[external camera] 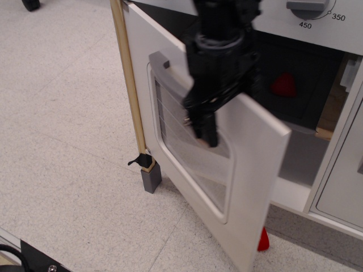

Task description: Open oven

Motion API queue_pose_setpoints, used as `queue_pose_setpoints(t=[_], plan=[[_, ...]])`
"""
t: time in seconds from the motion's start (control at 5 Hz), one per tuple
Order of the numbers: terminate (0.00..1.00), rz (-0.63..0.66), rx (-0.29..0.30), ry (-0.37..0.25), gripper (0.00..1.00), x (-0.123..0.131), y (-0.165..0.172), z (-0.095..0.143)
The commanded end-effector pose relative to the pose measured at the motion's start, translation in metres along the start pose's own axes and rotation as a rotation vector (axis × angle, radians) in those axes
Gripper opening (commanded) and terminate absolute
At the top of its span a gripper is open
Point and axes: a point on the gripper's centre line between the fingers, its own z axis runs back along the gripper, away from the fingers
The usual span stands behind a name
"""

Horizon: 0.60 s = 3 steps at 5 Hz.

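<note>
The white oven's door (255,170) stands partly open to the left, its wire-lined window (187,147) seen at a steep angle. The left end of the grey bar handle (160,59) shows; the rest is hidden behind my arm. The grey dial (309,7) marked 350/450 is at the top right. My black gripper (205,133) hangs in front of the door over the window, just below the handle. Its fingers read as one narrow dark shape, so I cannot tell whether they are open or shut. The dark oven cavity (306,113) is exposed.
A red object (283,85) sits inside the oven. A small red piece (264,241) lies on the floor under the door's edge. A wooden post (129,85) on a grey foot (152,177) stands at the hinge side. A plain white cabinet door (346,187) is on the right.
</note>
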Motion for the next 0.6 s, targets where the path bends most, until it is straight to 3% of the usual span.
queue_pose_setpoints(t=[0.0, 0.4], plan=[[0.00, -0.082, 0.004, -0.088, 1.00, 0.070, 0.055, 0.023], [0.00, -0.164, 0.017, -0.167, 1.00, 0.106, 0.073, 0.059]])
